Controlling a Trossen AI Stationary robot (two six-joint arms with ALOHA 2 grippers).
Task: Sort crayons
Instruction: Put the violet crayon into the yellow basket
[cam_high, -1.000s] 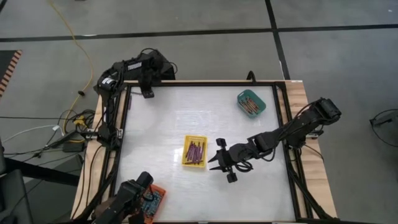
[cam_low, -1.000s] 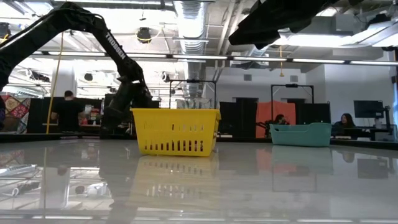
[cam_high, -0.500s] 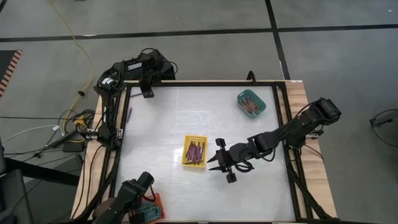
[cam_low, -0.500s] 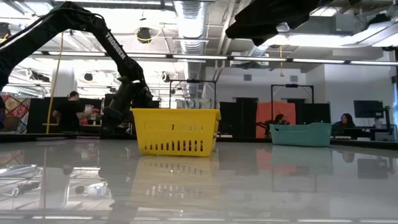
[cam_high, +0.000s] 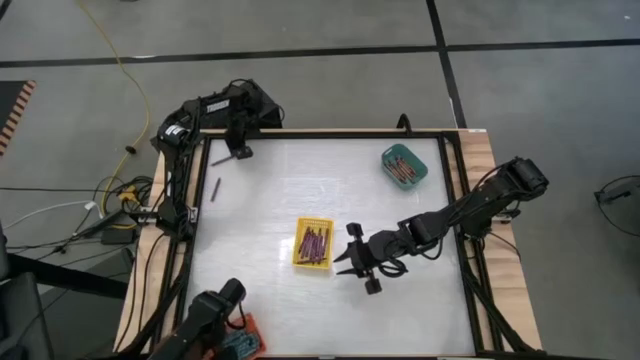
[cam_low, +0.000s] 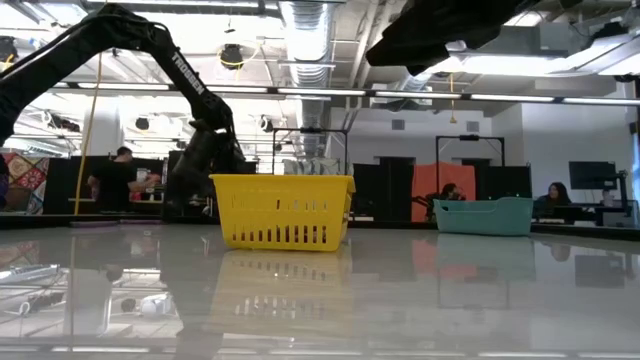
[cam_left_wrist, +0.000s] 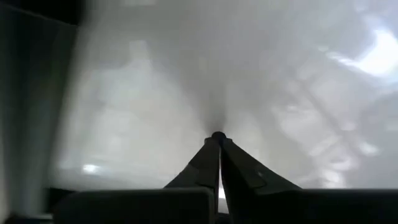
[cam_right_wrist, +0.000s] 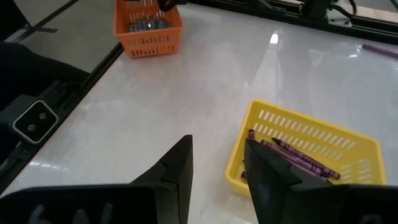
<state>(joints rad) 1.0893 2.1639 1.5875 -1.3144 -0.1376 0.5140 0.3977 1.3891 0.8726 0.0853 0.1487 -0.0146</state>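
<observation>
The table (cam_high: 270, 200) is a pale, glossy sheet inside a dark frame with wooden edges, and it mirrors the ceiling lights. From table height the room behind shows exposed ducts, strip lights and desks with monitors, with a standing person (cam_low: 122, 178) at the far left and two seated ones at the right.

Three small trays: a yellow tray (cam_high: 312, 243) mid-table, a teal tray (cam_high: 404, 165) toward a far corner, and an orange tray (cam_high: 243, 338) at the near left edge, half hidden under an arm's base. The yellow one holds a bundle of purple crayons (cam_high: 315, 241) — too tightly packed to count. The teal one holds reddish crayons (cam_high: 402, 168), the orange one bluish-grey crayons (cam_right_wrist: 144, 23) (seen from the right wrist). One loose crayon lies on the bare surface, a little way out from the left fingertips, alone on the white.

The left gripper (cam_high: 241, 150) hangs over the far left corner, its fingers (cam_left_wrist: 208, 165) pressed together to a single point with nothing between them.

The right gripper (cam_right_wrist: 217, 165) hovers low with its fingers (cam_right_wrist: 176, 168) apart and nothing between them. The yellow tray sits just ahead of the tips, off to one finger's side, and the orange tray well beyond.
</observation>
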